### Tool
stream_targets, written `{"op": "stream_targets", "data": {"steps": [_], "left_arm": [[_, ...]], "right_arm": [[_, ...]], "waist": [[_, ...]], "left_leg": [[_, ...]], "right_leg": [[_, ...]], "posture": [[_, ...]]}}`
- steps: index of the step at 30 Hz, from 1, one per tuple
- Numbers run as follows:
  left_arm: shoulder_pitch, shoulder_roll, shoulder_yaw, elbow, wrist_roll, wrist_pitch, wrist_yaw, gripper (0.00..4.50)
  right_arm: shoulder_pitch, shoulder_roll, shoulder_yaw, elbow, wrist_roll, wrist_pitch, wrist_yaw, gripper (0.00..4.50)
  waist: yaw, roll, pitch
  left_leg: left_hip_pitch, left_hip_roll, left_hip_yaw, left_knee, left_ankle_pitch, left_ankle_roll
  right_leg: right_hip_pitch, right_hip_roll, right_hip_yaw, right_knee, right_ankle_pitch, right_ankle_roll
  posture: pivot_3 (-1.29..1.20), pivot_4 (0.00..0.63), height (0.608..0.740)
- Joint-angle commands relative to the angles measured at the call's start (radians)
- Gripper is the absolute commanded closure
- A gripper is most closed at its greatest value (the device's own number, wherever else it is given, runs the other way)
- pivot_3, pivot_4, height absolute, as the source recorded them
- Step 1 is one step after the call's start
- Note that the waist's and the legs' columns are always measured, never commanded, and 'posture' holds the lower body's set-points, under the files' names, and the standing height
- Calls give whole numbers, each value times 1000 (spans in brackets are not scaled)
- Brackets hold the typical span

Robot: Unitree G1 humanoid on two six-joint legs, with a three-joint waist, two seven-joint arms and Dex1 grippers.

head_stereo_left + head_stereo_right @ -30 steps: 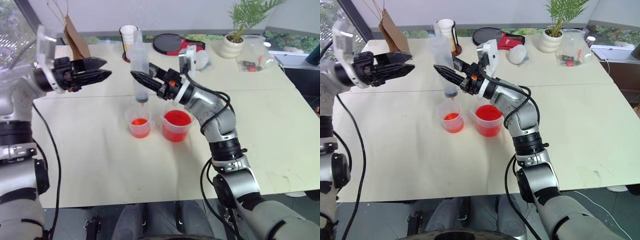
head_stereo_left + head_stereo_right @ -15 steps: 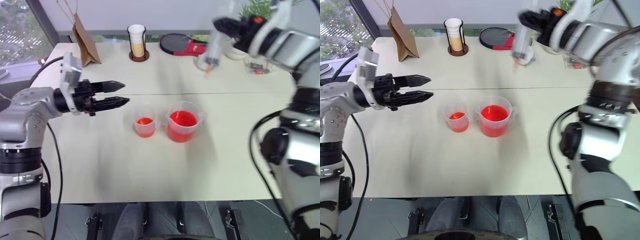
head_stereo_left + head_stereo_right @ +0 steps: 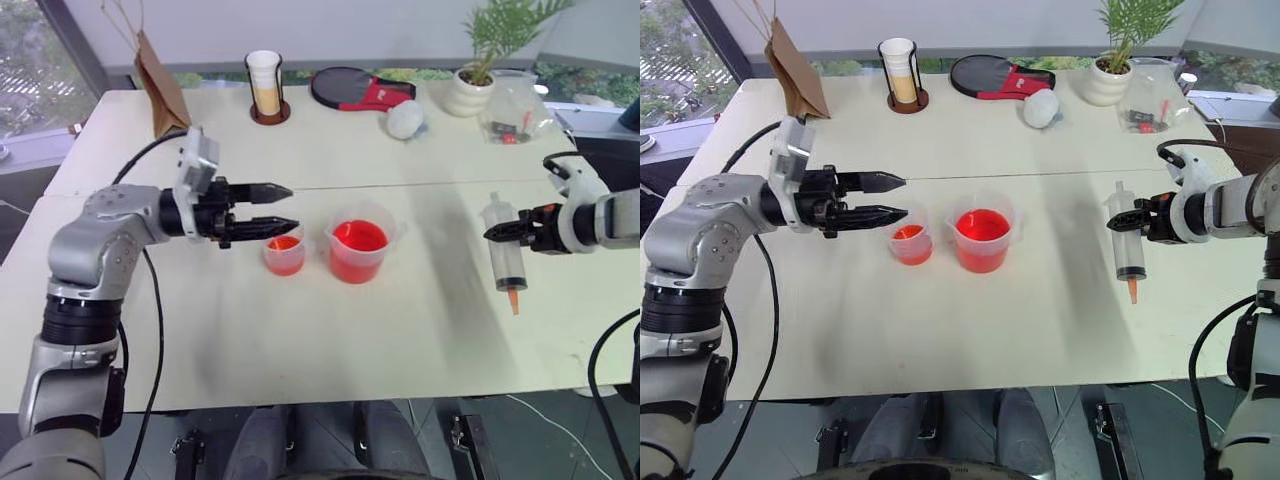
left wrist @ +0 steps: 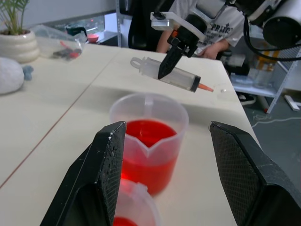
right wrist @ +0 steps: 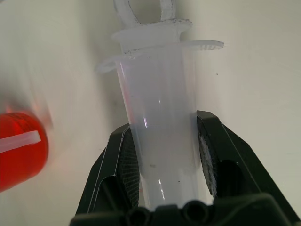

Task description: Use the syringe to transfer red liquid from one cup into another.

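Right claw (image 3: 1152,217), closed on the syringe (image 3: 1128,248), has carried it away from the cups to the desk's right side, nearly level. Left claw (image 3: 283,207) stays open beside the small cup (image 3: 284,250). Transfer looks finished.

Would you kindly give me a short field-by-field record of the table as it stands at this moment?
syringe: held nearly level in the right gripper, above the table's right side
small cup: a little red liquid, beside the left gripper's fingertips
large cup: roughly half full of red liquid, right of the small cup
left gripper: open, holding nothing
table: cream top
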Motion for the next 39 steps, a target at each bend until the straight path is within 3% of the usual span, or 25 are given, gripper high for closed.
{"op": "stream_targets", "data": {"steps": [1, 9, 10, 11, 14, 15, 18, 22, 25, 28, 35, 39], "left_arm": [[-1, 6, -3, -37, -1, -20, -7, 1615], [19, 17, -40, -87, 10, -24, -19, 1615], [21, 18, -42, -96, 6, -21, -20, 1547], [23, 19, -42, -101, 4, -19, -20, 1547], [24, 22, -46, -107, 7, -20, -24, 1547], [24, 22, -47, -107, 11, -22, -23, 1547], [17, 20, -26, -98, 2, -12, -4, 1547], [20, 39, 49, -85, -46, 31, 31, 1547], [37, 57, 96, -82, -53, 58, 87, 1547], [96, 84, 165, -106, -68, 103, 156, 1547], [440, 213, 446, -231, -169, 272, 232, 1547], [598, 266, 473, -265, -168, 309, 225, 1547]], "right_arm": [[15, 17, -32, -23, 35, 7, -46, 3104], [33, 73, -56, -1, 43, 7, -120, 3104], [33, 74, -56, 0, 44, 7, -123, 2087], [32, 75, -56, 0, 45, 7, -126, 1780], [29, 76, -54, 5, 44, 7, -133, 162], [27, 74, -55, 4, 37, 7, -133, 67], [12, 46, -54, -35, -14, -1, -94, 67], [-11, -97, -1, -107, -46, -181, 214, 67], [108, -172, -83, -194, -70, -480, 530, 67], [295, -179, -204, -248, -86, -648, 694, 67], [646, -105, -379, -193, -163, -859, 792, 67], [691, -63, -321, -113, -258, -973, 809, 67]], "waist": [[2, 0, 0], [1, 0, 0], [0, 0, 0], [1, 0, 0], [1, 0, 0], [0, 0, 0], [1, 0, 0], [1, 2, 1], [-1, 1, 1], [-1, -1, 0], [-3, -1, 0], [1, 1, 1]], "left_leg": [[0, 0, 0, 0, 0, 0], [-1, -1, 0, 1, 0, 1], [-1, -1, 0, 1, 0, 1], [-1, -1, 0, 1, 0, 1], [-1, 0, 0, 1, 0, 1], [-1, 0, 0, 1, 0, 1], [-1, -1, 0, 1, 0, 1], [-1, -1, 0, 1, -1, 1], [-1, -1, 0, 1, -1, 2], [2, 1, -1, 1, -1, 2], [3, 1, -2, 1, -1, 2], [9, 1, -2, 1, -2, 1]], "right_leg": [[0, 0, 0, 0, 0, 0], [0, -1, 0, 0, 0, 0], [0, -1, 0, 0, 0, 0], [0, -1, 0, 0, 0, 0], [0, 0, 0, 0, 0, 0], [0, 0, 0, 0, 0, 0], [0, 0, 0, 0, 0, 0], [0, 0, 0, -1, 0, 0], [0, 0, 0, -1, -1, 1], [4, 2, -1, -2, -1, 1], [4, -1, 0, -1, -1, 1], [10, -3, 0, -3, -1, 1]], "posture": [[0, 150, 740], [0, 150, 740], [0, 150, 740], [0, 150, 740], [0, 150, 740], [0, 150, 740], [0, 150, 740], [0, 150, 740], [0, 150, 740], [0, 150, 740], [0, 150, 740], [0, 150, 740]]}}
